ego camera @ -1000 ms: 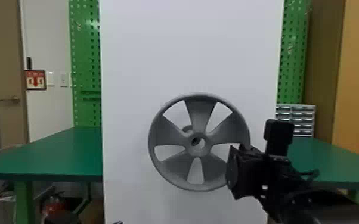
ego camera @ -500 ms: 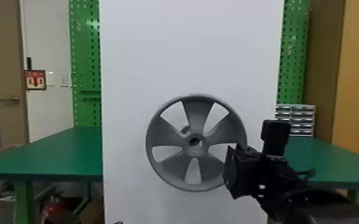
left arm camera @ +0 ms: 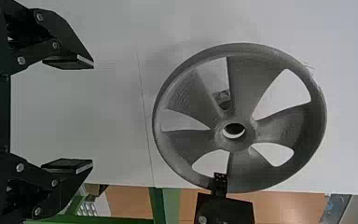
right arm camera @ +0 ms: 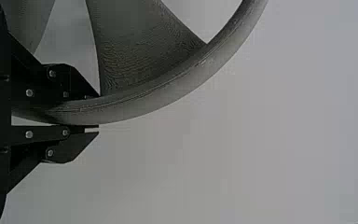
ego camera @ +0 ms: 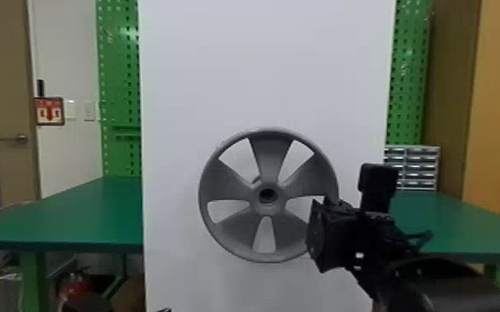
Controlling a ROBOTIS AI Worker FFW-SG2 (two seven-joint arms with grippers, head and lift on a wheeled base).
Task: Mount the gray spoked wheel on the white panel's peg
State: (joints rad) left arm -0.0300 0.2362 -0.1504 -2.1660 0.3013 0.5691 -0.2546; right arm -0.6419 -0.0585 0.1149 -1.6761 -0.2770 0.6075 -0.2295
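Left wrist view shows peg [left arm camera: 223, 97] behind spoked wheel [left arm camera: 249, 84].

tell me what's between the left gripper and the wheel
Nothing: the left wrist view shows a bare gap from left gripper to wheel, with white panel behind it.

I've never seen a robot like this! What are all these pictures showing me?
This robot has two black arms. One picture looks forward from its head; the other two come from cameras on its wrists, and are turned sideways. The right end effector, a bit like a two-fingered hand, pinches the rim of a gray spoked wheel. The left end effector is open, holding nothing. The wheel is in front of a white panel, where it should go on a peg. A small piece peeks out behind the spokes; maybe that's the peg, but I can't be sure. Green tabletop shows on both sides of the panel.
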